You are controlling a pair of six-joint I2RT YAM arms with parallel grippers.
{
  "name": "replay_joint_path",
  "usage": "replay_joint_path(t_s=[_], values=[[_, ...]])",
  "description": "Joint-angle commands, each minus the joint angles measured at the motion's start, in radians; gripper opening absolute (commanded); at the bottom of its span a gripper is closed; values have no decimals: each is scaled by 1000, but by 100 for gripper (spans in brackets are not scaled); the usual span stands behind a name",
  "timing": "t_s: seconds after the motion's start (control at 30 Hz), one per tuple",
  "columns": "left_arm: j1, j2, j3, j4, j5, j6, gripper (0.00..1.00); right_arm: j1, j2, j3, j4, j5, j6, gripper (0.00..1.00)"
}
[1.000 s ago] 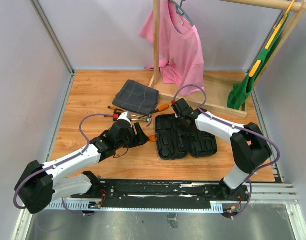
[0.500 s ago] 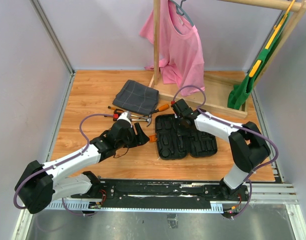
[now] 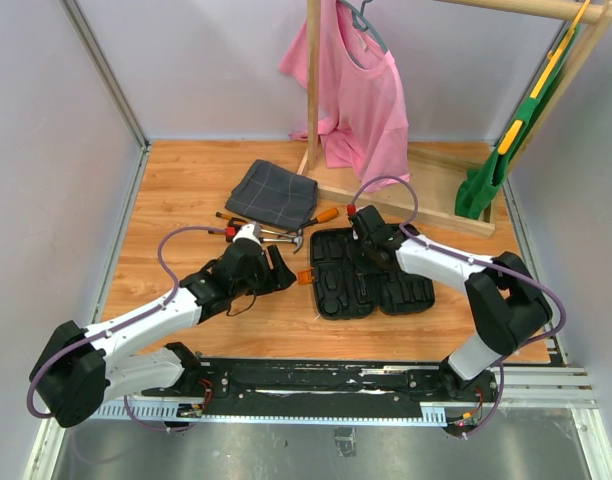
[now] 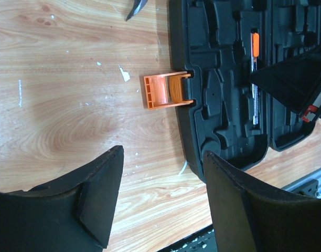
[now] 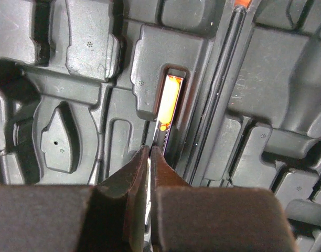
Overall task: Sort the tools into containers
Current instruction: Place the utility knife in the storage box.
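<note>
There, the right tool [image 5: 150,149] was clenched, tips at the body of a utility knife lying in a slot of the black case [image 5: 87,58], while the left tool [image 4: 163,157] hung released over the counter [image 4: 61,105] beside its orange clasp [image 4: 163,90].

Nothing legible for you here, operator: no word, number or brand reads in any of the three views. Your one candidate is a small red-and-white sticker [image 4: 309,111] at the right edge of the left wrist view, above the open tool case [image 4: 213,105]. Its marks are too small to make out.
</note>
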Motion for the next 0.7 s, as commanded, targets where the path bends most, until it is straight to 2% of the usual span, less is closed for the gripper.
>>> replay_joint_path(t_s=[0.0,0.13,0.37,0.67], values=[[7,-4,58,-33,-60,38,66,-22,15,-76,-107,-55,-5,6],[11,-6,92,-62,-84,68,67,-21,-67,-16,-101,-86,-17,13],[34,-13,167,-174,-207,132,70,-22,-211,48,-59,-87,-47,31],[59,91,241,-276,-400,220,75,-22,-383,-70,-51,-100,-74,37]])
